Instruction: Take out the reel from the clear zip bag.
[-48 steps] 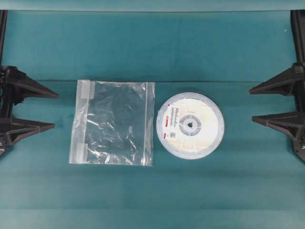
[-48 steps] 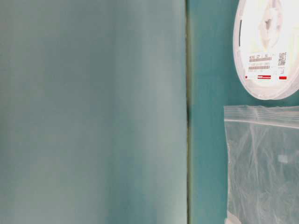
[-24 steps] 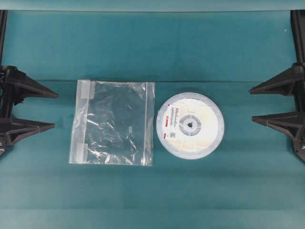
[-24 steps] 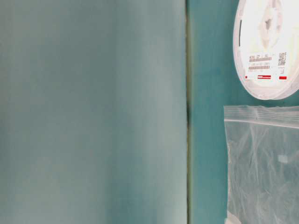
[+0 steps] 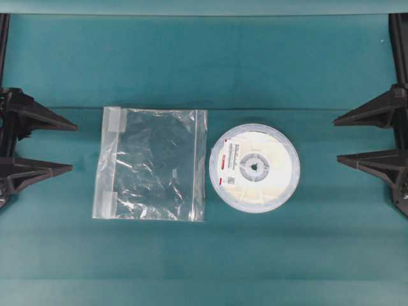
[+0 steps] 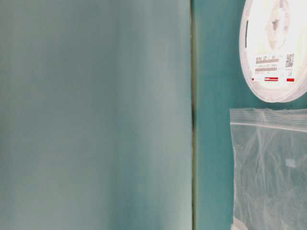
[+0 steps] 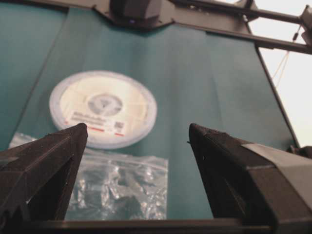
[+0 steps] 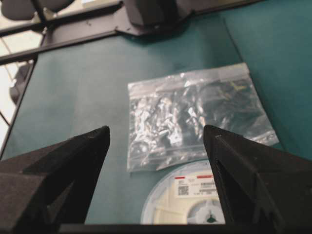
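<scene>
The reel (image 5: 255,167), a flat cream disc with a pale rim and a red-marked label, lies on the teal cloth just right of the clear zip bag (image 5: 152,164), outside it and close to its zip edge. The bag lies flat, crinkled and empty-looking. My left gripper (image 5: 74,148) stands open at the far left, well apart from the bag. At the far right my right gripper (image 5: 336,139) is open too, clear of the reel. The left wrist view shows the reel (image 7: 102,107) beyond the bag (image 7: 117,187). The right wrist view has the reel (image 8: 190,204) nearest, with the bag (image 8: 195,114) behind it.
A fold line (image 5: 204,108) runs across the teal cloth behind both objects. The table-level view shows the reel (image 6: 276,48) and the bag (image 6: 271,167) at its right edge, next to a seam (image 6: 193,115). The opposite arm's dark base (image 7: 136,9) stands at the far end.
</scene>
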Tool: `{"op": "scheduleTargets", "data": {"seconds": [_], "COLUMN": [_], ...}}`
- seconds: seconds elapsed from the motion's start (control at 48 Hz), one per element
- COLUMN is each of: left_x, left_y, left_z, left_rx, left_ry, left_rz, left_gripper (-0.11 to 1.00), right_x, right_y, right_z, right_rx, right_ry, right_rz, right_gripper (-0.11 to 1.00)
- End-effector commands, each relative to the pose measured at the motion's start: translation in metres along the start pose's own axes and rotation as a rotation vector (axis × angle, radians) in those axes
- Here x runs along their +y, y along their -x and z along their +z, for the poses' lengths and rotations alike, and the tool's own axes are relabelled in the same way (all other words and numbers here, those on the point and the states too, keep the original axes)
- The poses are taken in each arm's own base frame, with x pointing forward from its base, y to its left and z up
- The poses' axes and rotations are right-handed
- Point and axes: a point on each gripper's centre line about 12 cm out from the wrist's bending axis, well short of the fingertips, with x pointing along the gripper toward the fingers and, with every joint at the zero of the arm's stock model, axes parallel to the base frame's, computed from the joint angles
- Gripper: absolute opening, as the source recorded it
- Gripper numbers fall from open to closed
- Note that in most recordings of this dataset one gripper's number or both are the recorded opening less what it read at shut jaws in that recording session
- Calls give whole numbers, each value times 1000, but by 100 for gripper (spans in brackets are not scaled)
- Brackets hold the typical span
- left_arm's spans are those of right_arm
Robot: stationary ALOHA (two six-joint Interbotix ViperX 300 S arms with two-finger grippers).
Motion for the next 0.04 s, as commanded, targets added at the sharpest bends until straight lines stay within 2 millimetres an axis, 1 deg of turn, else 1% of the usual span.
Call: {"op": "scheduleTargets", "data": {"seconds": [0.0, 0.021], "left_x": [-3, -2], "left_y": [0, 0], "left_z": [12, 11], "left_rx": [-30, -29], "left_ry": [-2, -2], "left_rz": [-8, -6], "left_gripper": [91, 91], "right_x": [1, 1], "right_y": [-1, -1], "right_z": [5, 5], "right_rx": [-10, -9], "right_ry": [13, 13], "right_rz": [0, 1], "right_gripper": [92, 92]}}
